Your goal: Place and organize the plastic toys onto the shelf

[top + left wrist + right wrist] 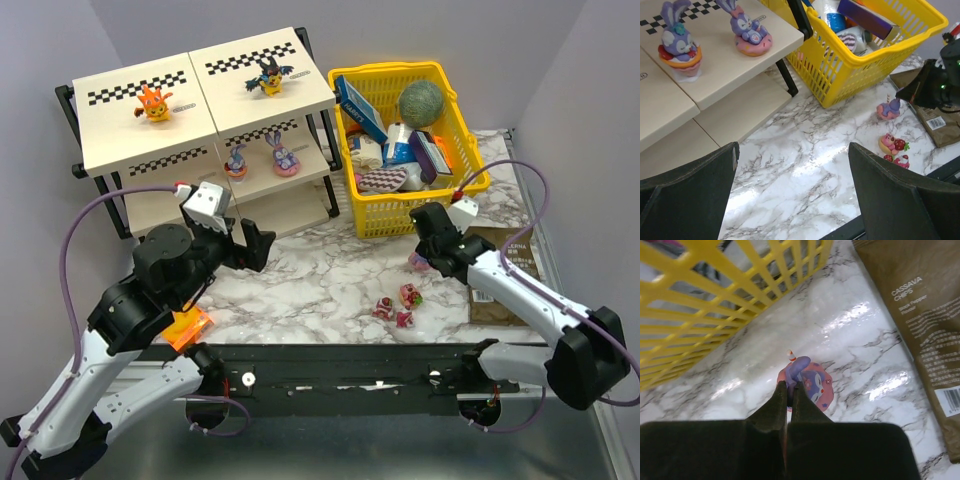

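- My left gripper (pixel 792 150) is spread wide and holds nothing. Its two dark fingers (pixel 690 190) fill the lower corners of the left wrist view, above the marble table (pixel 805 200).
- My right gripper (pixel 788 387) has its fingers drawn together to a thin slit. The tips sit right at a purple-pink figurine (pixel 812 382) hanging above the marble in the centre of the right wrist view. They pinch part of it.
- The shelf (pixel 120 135) fills the upper left of the top view. On its top panel stand an orange figurine (pixel 153 103) and, further right, a black-and-yellow winged figurine (pixel 268 76).
- On the middle tier, two bunny-eared figurines (pixel 680 42) stand upright side by side.
- Three small red-pink figurines (pixel 411 295) lie close together on the marble, lower right of centre in the top view.
- A yellow basket (pixel 470 170) stands just right of the shelf, and a brown cassava chips packet (pixel 920 315) lies flat at the right edge.
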Motion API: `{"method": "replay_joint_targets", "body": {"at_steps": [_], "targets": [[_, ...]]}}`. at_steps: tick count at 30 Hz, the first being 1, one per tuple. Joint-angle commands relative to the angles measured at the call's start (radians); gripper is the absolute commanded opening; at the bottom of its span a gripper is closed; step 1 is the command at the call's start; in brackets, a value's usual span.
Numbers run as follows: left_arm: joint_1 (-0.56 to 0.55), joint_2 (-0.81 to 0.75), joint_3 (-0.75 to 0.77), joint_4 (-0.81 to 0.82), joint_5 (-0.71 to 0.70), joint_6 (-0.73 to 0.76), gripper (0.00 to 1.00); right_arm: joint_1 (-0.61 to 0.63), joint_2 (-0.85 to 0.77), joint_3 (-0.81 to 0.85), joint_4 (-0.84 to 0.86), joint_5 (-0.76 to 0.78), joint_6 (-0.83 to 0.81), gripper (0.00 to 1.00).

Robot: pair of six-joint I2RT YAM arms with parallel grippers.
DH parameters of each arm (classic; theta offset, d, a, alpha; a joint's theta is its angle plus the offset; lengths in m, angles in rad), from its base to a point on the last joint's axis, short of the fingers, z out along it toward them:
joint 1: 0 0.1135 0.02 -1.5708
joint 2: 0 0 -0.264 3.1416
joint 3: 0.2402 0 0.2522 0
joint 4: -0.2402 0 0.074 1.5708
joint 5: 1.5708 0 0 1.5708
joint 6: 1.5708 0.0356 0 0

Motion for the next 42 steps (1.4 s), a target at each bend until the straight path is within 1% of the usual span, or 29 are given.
{"method": "replay_joint_targets", "body": {"at_steps": [1,3,5,6,7,8,9,11,13,17,20,21,24,25,26,28,29,32,34,37,40,41,42], "targets": [[0.001,-0.006,-0.058,0.034,0.088,-0.036,0.99,0.083,-0.092,0.07,-0.08,-0.051,0.062,0.01],[-0.001,-0.009,-0.101,0.077,0.128,-0.07,0.99,0.141,-0.106,0.118,-0.126,-0.056,0.086,0.01],[0.001,-0.011,-0.146,0.117,0.2,-0.094,0.99,0.183,-0.106,0.153,-0.149,-0.071,0.118,0.01],[-0.001,-0.011,-0.163,0.161,0.226,-0.108,0.99,0.226,-0.104,0.19,-0.162,-0.079,0.124,0.01],[0.001,-0.012,-0.177,0.184,0.238,-0.116,0.99,0.249,-0.095,0.208,-0.163,-0.082,0.13,0.01],[-0.001,-0.012,-0.202,0.204,0.29,-0.117,0.99,0.272,-0.09,0.228,-0.162,-0.088,0.133,0.01],[0.001,-0.017,-0.216,0.244,0.306,-0.119,0.99,0.315,-0.083,0.267,-0.166,-0.094,0.135,0.01],[-0.001,-0.021,-0.243,0.279,0.345,-0.116,0.99,0.356,-0.055,0.313,-0.169,-0.097,0.132,0.01],[-0.001,-0.022,-0.259,0.312,0.365,-0.11,0.99,0.402,-0.031,0.378,-0.173,-0.105,0.115,0.01],[-0.002,-0.003,-0.269,0.312,0.369,-0.107,0.99,0.458,0.035,0.468,-0.165,-0.099,0.087,0.01],[-0.019,0.002,-0.288,0.348,0.33,-0.093,0.99,0.485,0.075,0.543,-0.168,-0.099,0.078,0.01],[-0.027,0.0,-0.292,0.384,0.318,-0.09,0.99,0.499,0.106,0.563,-0.179,-0.094,0.078,0.01],[-0.08,0.018,-0.314,0.454,0.266,-0.061,0.99,0.516,0.163,0.652,-0.209,-0.088,0.083,0.01],[-0.103,0.029,-0.315,0.464,0.214,-0.055,0.99,0.521,0.175,0.67,-0.215,-0.088,0.087,0.01],[-0.148,0.043,-0.311,0.471,0.183,-0.045,0.99,0.522,0.186,0.684,-0.222,-0.087,0.087,0.01],[-0.195,0.093,-0.3,0.476,0.13,-0.018,0.98,0.533,0.213,0.725,-0.228,-0.084,0.089,0.01],[-0.223,0.109,-0.289,0.477,0.082,-0.013,0.97,0.534,0.219,0.741,-0.234,-0.081,0.089,0.01],[-0.245,0.141,-0.292,0.487,0.001,-0.016,0.95,0.536,0.235,0.775,-0.252,-0.079,0.095,0.01],[-0.252,0.153,-0.297,0.505,-0.022,-0.016,0.93,0.538,0.235,0.784,-0.249,-0.083,0.096,0.01],[-0.266,0.164,-0.311,0.533,-0.068,-0.016,0.88,0.538,0.235,0.792,-0.246,-0.088,0.095,0.01],[-0.277,0.172,-0.323,0.572,-0.102,-0.016,0.82,0.539,0.238,0.796,-0.248,-0.088,0.096,0.01],[-0.278,0.173,-0.332,0.583,-0.101,-0.015,0.78,0.539,0.238,0.796,-0.246,-0.088,0.096,0.01],[-0.28,0.181,-0.334,0.599,-0.096,-0.012,0.76,0.539,0.238,0.796,-0.246,-0.09,0.098,0.01]]}}
